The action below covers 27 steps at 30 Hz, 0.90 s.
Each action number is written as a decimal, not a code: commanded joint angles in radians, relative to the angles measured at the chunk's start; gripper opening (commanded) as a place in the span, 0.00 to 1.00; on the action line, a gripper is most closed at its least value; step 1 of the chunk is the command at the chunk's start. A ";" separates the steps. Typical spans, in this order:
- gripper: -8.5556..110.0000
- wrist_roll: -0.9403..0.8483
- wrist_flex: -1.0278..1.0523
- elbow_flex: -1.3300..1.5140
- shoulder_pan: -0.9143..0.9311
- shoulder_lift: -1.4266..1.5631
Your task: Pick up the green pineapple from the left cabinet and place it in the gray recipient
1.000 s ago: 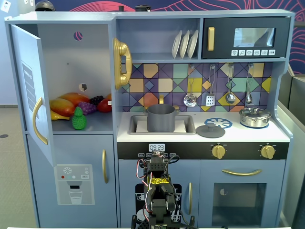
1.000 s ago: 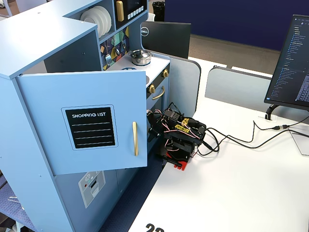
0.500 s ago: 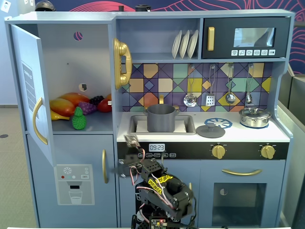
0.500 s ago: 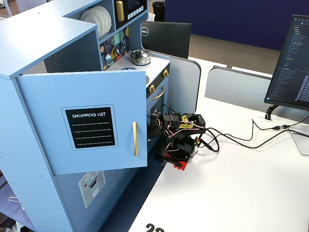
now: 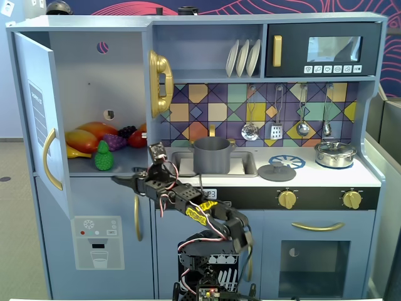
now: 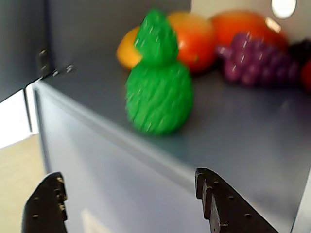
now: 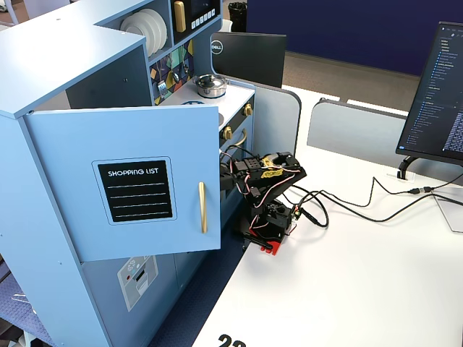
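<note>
In a fixed view facing the toy kitchen, the left cabinet [image 5: 94, 94] fills the left half of the frame, its blue door [image 5: 39, 119] swung open toward the left edge. On the cabinet's shelf, at centre left, stands the green pineapple [image 5: 103, 156], upright near the shelf's front edge. Behind it lie orange-yellow mango toys [image 5: 88, 137], a purple grape bunch [image 5: 114, 142] and a red fruit [image 5: 137, 138]. Just below and to the right of the shelf edge, the hand [image 5: 123, 180] points left, its dark tips level with the shelf front and apart from the pineapple. Right of it, in the middle of the frame, the gray recipient [image 5: 211, 155] stands in the sink [image 5: 247, 164]. Further right, a flat gray lid [image 5: 276, 170] lies on the counter, and a shiny silver lidded pot [image 5: 335, 153] sits at the far right.

In the wrist view, the two dark fingertips [image 6: 46, 204] rise from the lower left and lower centre-right of the frame with a wide gap between them, so the hand [image 6: 130, 204] is spread apart and holds nothing. The pineapple [image 6: 158, 82] stands in the upper centre, above and beyond the gap, slightly blurred.

In the other fixed view from the side, the open door [image 7: 130, 181] hides the shelf, and the arm [image 7: 264, 177] stands at centre on the white surface [image 7: 362, 275].
</note>
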 commanded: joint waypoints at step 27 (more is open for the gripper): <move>0.37 0.020 -0.262 -0.652 0.017 -0.784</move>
